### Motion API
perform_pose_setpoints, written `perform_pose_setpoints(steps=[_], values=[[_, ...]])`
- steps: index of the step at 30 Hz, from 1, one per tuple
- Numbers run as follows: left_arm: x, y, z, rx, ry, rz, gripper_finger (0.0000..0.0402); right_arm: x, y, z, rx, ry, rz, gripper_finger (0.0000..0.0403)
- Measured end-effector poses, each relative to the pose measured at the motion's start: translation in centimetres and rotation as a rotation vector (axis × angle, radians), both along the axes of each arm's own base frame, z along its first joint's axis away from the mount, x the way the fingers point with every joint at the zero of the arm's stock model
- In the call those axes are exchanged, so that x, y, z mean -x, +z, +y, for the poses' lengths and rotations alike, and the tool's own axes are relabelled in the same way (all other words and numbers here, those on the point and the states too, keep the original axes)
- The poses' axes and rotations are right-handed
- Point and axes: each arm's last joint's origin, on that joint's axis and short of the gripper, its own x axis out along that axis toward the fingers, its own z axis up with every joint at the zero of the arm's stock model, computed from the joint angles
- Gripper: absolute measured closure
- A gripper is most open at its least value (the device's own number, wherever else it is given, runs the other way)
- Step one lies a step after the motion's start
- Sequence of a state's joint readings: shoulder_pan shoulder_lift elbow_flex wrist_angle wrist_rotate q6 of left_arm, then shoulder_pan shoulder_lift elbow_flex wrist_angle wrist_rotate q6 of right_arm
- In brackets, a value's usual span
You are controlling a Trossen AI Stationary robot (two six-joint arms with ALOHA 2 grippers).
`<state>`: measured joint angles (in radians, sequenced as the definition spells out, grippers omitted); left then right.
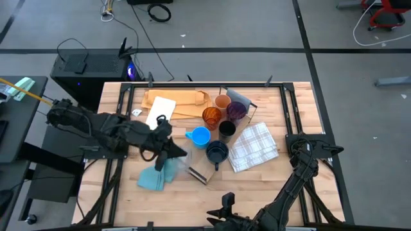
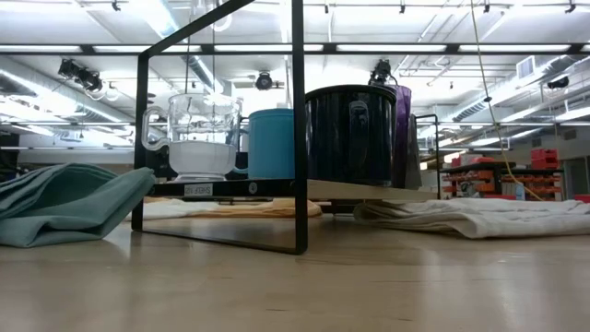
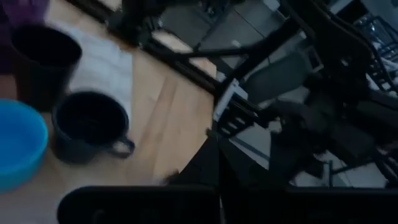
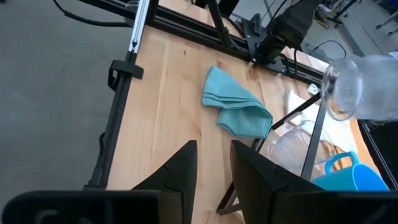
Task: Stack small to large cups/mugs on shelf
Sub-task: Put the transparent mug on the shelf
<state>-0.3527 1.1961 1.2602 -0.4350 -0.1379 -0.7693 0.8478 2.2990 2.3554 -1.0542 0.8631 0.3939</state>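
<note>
The shelf (image 2: 369,191) runs away from the low camera, its near end (image 1: 199,174) at mid-table. On it in the low view stand a clear cup (image 2: 194,138), the light blue mug (image 2: 272,143), the dark mug (image 2: 350,134) and the purple tumbler (image 2: 403,129). From above, the tan cup (image 1: 222,101), amber cup (image 1: 212,117) and black cup (image 1: 227,130) stand among them. My left gripper (image 1: 176,154) is near the shelf's near end, with a second clear cup (image 4: 360,87) in the air there. My right gripper (image 4: 214,174) is slightly open and empty at the table's near edge. My left gripper holds the second clear cup, but the place of contact lies outside the right wrist view and is too dark to read in its own view. The cup is lifted clear above the shelf's near end and lies tipped on its side, with its round base (image 4: 339,93) showing.
The teal cloth (image 1: 157,176) lies crumpled left of the shelf's near end. The white checked cloth (image 1: 255,146) lies right of the cups. A tan paper sheet (image 1: 176,101) and a white card (image 1: 160,110) lie at the far side. Bare wood shows along the near edge (image 1: 257,186).
</note>
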Motion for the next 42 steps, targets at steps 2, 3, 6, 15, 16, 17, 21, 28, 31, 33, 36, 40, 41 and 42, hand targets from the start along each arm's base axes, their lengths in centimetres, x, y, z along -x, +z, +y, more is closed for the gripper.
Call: perform_pose_setpoints(steps=[2, 3, 6, 15, 16, 17, 21, 28, 31, 33, 36, 40, 41, 42], values=[[-0.8, -0.2, 0.4, -0.013, 0.007, -0.013, 0.0401, 0.0, 0.0, 0.1, -0.003, 0.000, -0.001, 0.0300], [-1.2, -0.4, 0.5, -0.011, 0.005, -0.007, 0.0401, 0.0, 0.0, 0.1, -0.006, -0.002, -0.002, 0.0300], [-2.3, -0.7, 0.7, -0.016, -0.006, -0.021, 0.0401, 0.0, 0.0, 0.1, -0.017, -0.009, -0.006, 0.0300], [-2.7, -0.5, 0.6, -0.022, -0.013, -0.064, 0.0395, 0.1, 0.0, 0.1, -0.027, -0.014, -0.009, 0.0300], [-2.7, -0.5, 0.6, -0.024, -0.014, -0.069, 0.0396, 0.1, 0.0, 0.1, -0.027, -0.014, -0.008, 0.0300], [-2.7, -0.4, 0.6, -0.024, -0.014, -0.072, 0.0396, 0.1, 0.0, 0.1, -0.027, -0.014, -0.008, 0.0300], [-2.7, -0.3, 0.5, -0.027, -0.020, -0.086, 0.0391, 0.1, 0.0, 0.1, -0.021, -0.014, -0.009, 0.0300], [-2.4, 1.2, -0.3, -0.120, -0.082, -0.258, 0.0376, 0.2, 0.0, 0.1, -0.011, -0.012, -0.003, 0.0300], [-2.1, 2.1, -0.4, -0.155, -0.087, -0.318, 0.0369, 0.2, 0.0, 0.1, -0.010, -0.013, -0.003, 0.0300], [-1.9, 2.5, -0.3, -0.177, -0.081, -0.315, 0.0363, 0.2, -0.1, 0.0, -0.003, -0.012, 0.003, 0.0300], [-1.6, 3.9, -0.2, -0.177, -0.069, -0.365, 0.0349, 0.5, 0.1, -0.3, 0.011, -0.015, 0.016, 0.0300], [-1.2, 5.6, 0.0, -0.215, -0.066, -0.412, 0.0326, 1.6, 1.5, -1.2, 0.041, -0.043, 0.021, 0.0300], [-1.1, 6.1, 0.0, -0.227, -0.056, -0.424, 0.0320, 2.0, 1.9, -1.5, 0.044, -0.054, 0.019, 0.0300], [-0.8, 6.8, 0.2, -0.247, -0.044, -0.437, 0.0314, 2.3, 2.4, -1.8, 0.043, -0.066, 0.010, 0.0300]])
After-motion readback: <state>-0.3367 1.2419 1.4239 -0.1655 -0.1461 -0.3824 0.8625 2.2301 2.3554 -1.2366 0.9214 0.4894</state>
